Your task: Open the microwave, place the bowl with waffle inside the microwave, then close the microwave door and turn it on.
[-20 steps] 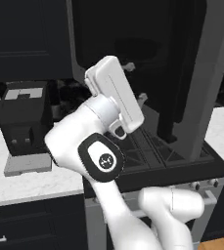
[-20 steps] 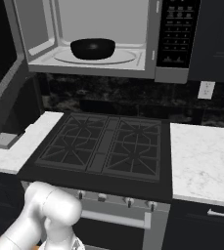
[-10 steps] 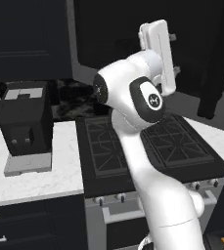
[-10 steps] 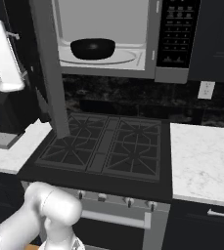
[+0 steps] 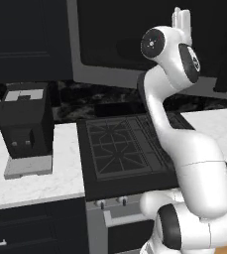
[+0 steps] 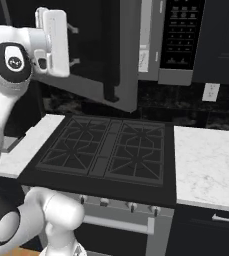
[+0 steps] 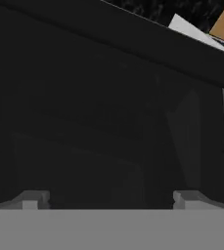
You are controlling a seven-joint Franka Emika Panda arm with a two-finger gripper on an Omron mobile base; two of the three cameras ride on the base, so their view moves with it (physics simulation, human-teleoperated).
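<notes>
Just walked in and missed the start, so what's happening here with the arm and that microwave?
The white arm is reaching up against the microwave door, above the stove. The door is partly swung, neither fully open nor fully shut. The gripper faces the dark glass with its fingers spread, holding nothing. The button panel at the microwave's right side is untouched. A black coffee machine stands on the counter to the left.
</notes>
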